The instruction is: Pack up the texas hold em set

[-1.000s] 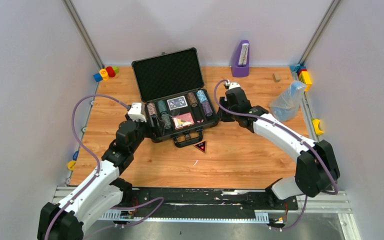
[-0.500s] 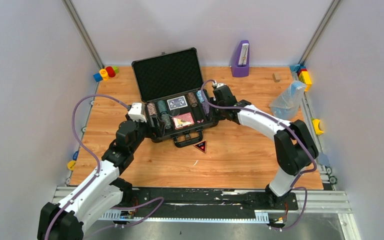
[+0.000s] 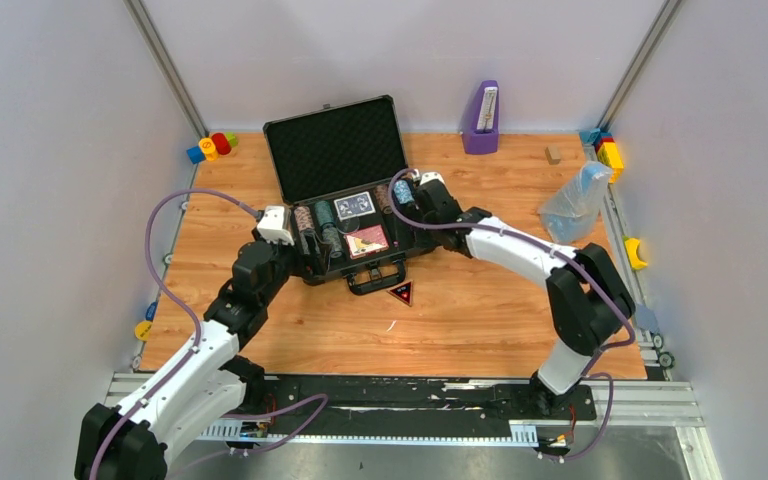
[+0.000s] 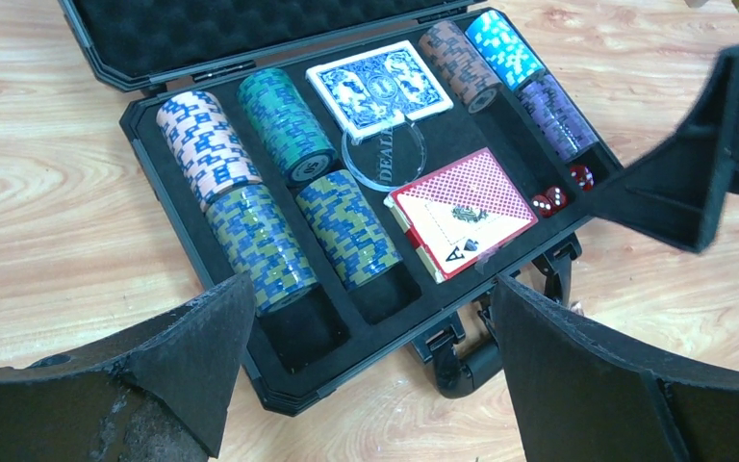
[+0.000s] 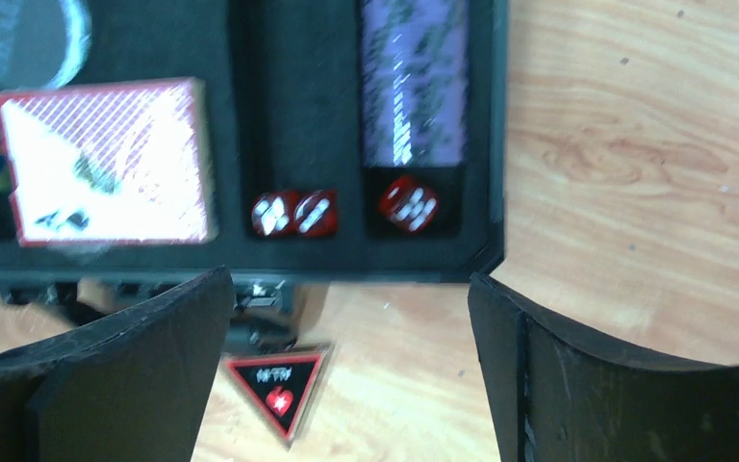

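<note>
My right gripper is spread wide with nothing in it, and hangs over the near right corner of the case. Straight below it lie three red dice in their pockets. A purple chip stack lies just beyond one of them, and the red deck is off to the side. My left gripper is just as wide and just as empty. It is held higher at the case's near left corner and looks across the slots.

I judge the packing mostly done. The chips lie in their rows, and the blue deck and the red one sit in the middle. A clear dealer disc lies between the decks, and the dice are in. The button is out on the table, just in front of the handle. The lid stands up, open. So the button has to go in, then the lid must come down and be latched.

The near ends of two chip rows look bare. I see no loose chips on the table, so I cannot tell if any are missing. My right wrist view is smeared and the button's print is unreadable. From above, my right arm covers the far right of the case. I cannot tell how the latches stand. A white speck on the wood near the button is too small to name.
</note>
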